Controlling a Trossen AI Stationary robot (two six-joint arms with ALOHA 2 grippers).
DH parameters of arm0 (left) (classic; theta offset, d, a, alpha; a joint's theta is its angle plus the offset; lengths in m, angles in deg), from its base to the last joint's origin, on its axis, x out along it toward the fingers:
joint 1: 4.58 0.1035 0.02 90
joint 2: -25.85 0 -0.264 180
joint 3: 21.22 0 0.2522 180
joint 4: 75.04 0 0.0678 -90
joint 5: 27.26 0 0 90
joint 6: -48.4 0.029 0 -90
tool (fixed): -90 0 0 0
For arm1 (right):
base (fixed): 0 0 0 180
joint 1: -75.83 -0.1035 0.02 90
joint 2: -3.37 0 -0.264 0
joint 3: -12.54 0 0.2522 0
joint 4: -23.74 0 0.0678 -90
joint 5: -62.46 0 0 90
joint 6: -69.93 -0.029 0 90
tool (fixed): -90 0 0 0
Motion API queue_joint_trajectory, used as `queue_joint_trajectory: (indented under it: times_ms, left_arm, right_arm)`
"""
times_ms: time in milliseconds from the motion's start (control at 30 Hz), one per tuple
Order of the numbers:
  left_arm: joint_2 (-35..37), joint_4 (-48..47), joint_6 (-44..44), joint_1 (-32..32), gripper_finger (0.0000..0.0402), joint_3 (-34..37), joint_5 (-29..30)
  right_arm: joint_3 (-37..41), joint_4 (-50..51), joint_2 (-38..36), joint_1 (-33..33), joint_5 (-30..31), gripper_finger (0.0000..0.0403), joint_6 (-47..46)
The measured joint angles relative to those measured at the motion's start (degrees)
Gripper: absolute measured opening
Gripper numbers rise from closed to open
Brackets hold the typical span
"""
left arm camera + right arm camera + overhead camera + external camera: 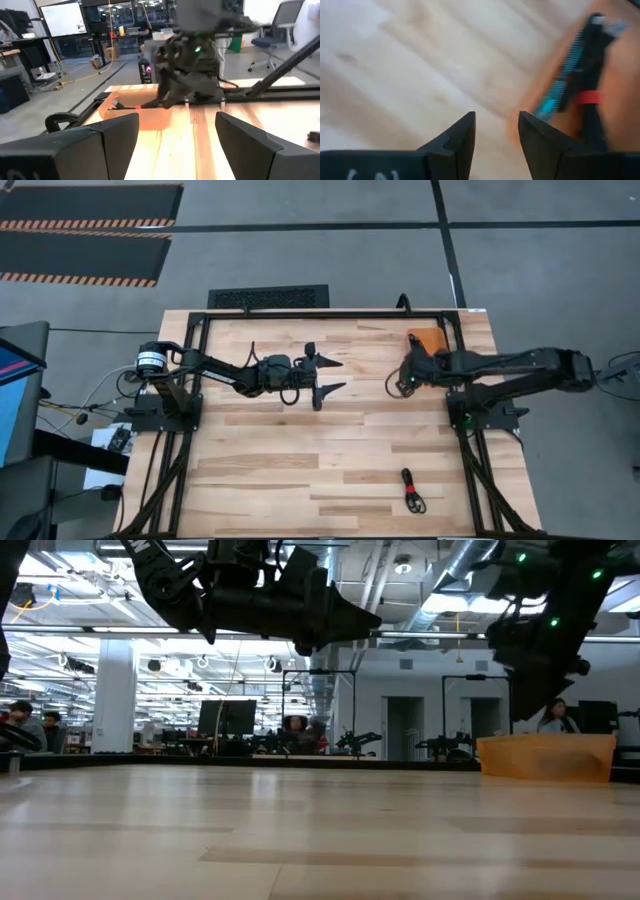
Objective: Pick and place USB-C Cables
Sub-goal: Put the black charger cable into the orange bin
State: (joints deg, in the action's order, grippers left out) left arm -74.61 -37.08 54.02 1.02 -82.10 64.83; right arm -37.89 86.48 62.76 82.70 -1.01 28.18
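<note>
The orange tray (428,340) lies at the table's far right. Inside it, the right wrist view shows a teal cable (559,92) and a black cable with a red band (590,95). Another dark bundled cable (411,491) lies alone on the wood near the table's near edge, right of centre. My right gripper (496,132) is open and empty above bare wood, just beside the tray's left edge (400,378). My left gripper (330,376) hovers open over the table's middle, its fingers pointing toward the right arm. The other cables are not visible.
A black metal frame (330,313) runs along the table's far edge and down both sides by the arm bases. Bare wood (300,470) stretches across the near half. The low view shows the tray (545,758) standing on the table at the right.
</note>
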Motion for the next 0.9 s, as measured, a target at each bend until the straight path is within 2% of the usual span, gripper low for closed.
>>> queue_joint_trajectory:
  times_ms: [367,567,733,900]
  left_arm:
    - [0.0,-1.3,8.6,-2.3,0.0254,0.0,0.0]
    - [0.0,-0.6,9.1,-3.2,0.0254,0.0,-0.8]
    - [0.0,-1.1,7.1,-4.6,0.0254,0.0,-0.8]
    - [0.0,-2.9,6.8,-7.9,0.0254,0.0,-0.8]
  right_arm:
    - [0.0,-3.3,0.2,-22.8,-2.2,0.0153,-21.3]
    - [0.0,-7.7,2.0,-35.0,-2.0,0.014,-33.6]
    - [-0.7,-16.2,5.7,-43.0,2.4,0.0133,-38.9]
    - [-5.3,-16.1,12.4,-47.9,2.9,0.0129,-42.4]
